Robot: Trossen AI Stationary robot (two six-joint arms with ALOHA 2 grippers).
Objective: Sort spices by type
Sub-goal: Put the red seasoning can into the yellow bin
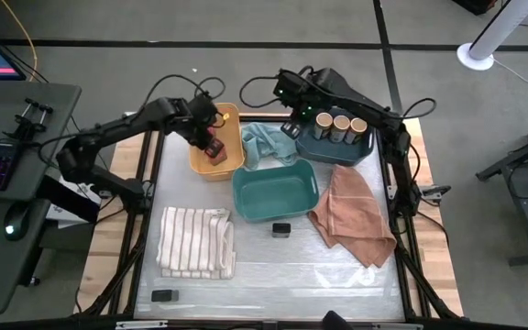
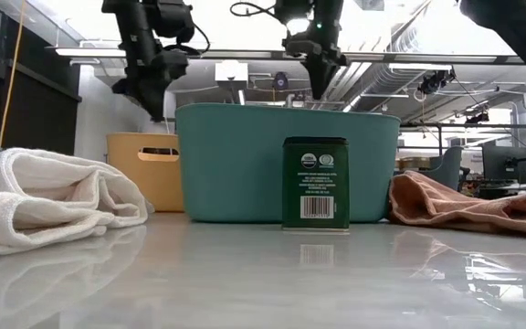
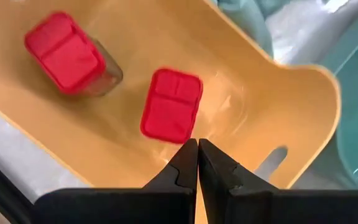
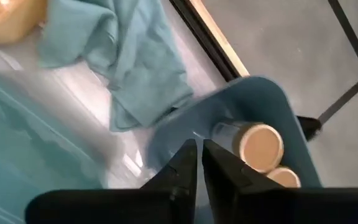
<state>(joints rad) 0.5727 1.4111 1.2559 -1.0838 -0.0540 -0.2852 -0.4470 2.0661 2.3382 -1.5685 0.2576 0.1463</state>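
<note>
Front tin: a small flat black tin (image 1: pixel 164 295) lies near the front edge of the table, on the left side.
Striped cloth: a white cloth (image 1: pixel 196 242) with thin stripes lies folded just behind that tin.
Middle tin: a dark green tin (image 2: pixel 315 183) stands up straight, just in front of the green bin.
Green bin: a big green bin (image 1: pixel 248 195) sits in the middle of the table.
Brown cloth: a brown cloth (image 1: pixel 352 214) lies in a heap to the right of the green bin.
Yellow bin: a yellow bin (image 3: pixel 229 81) sits behind on the left, with two red-topped jars (image 3: pixel 171 104) inside it.
Left gripper: the left gripper (image 3: pixel 197 163) hangs over the yellow bin, fingers pressed together, holding nothing.
Blue cloth: a light blue cloth (image 4: pixel 135 56) lies between the two back bins.
Blue bin: a dark blue bin (image 1: pixel 363 151) sits behind on the right, with three round tan-lidded jars (image 1: pixel 342 125) in a row.
Right gripper: the right gripper (image 4: pixel 199 163) hangs by the blue bin's near end, fingers almost together, holding nothing.
</note>
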